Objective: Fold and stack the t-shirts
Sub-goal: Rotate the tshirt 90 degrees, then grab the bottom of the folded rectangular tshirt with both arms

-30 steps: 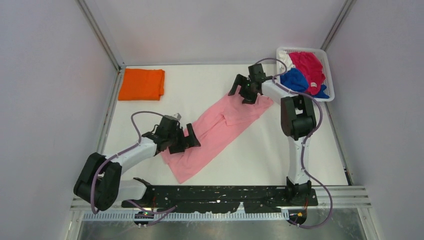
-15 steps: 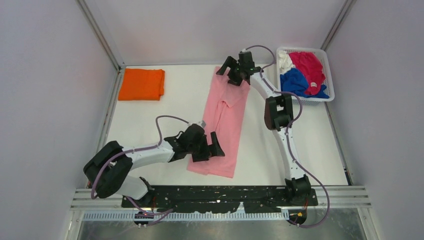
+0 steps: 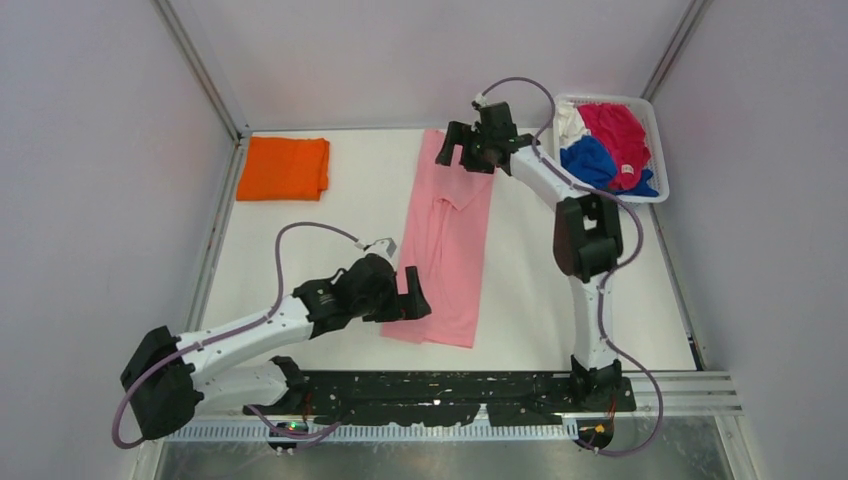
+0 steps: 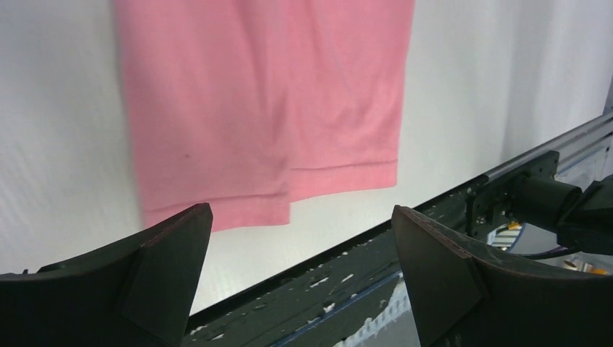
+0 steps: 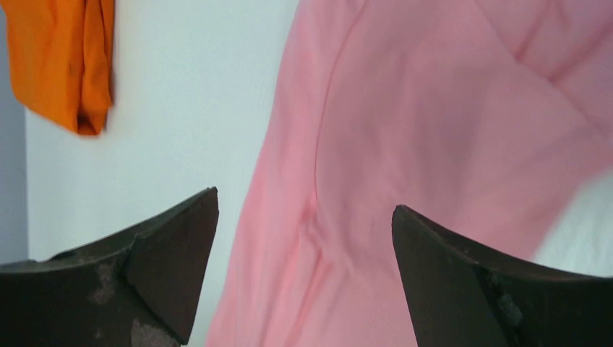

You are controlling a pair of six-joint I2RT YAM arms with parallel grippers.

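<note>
The pink shirt [image 3: 447,245] lies flat as a long strip in the middle of the table, running from 12 to 6 o'clock. The left arm stretches low from 7 o'clock, and the left gripper [image 3: 405,298] is spread wide and empty over the near hem. The right arm reaches far toward 12 o'clock, where the right gripper [image 3: 458,150] is spread over the far end, holding nothing. A folded orange shirt [image 3: 283,168] rests at 10 o'clock.

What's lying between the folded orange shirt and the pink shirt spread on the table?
Nothing: only bare white table separates the orange shirt from the pink shirt. The top view shows it, and the right wrist view too.
</note>
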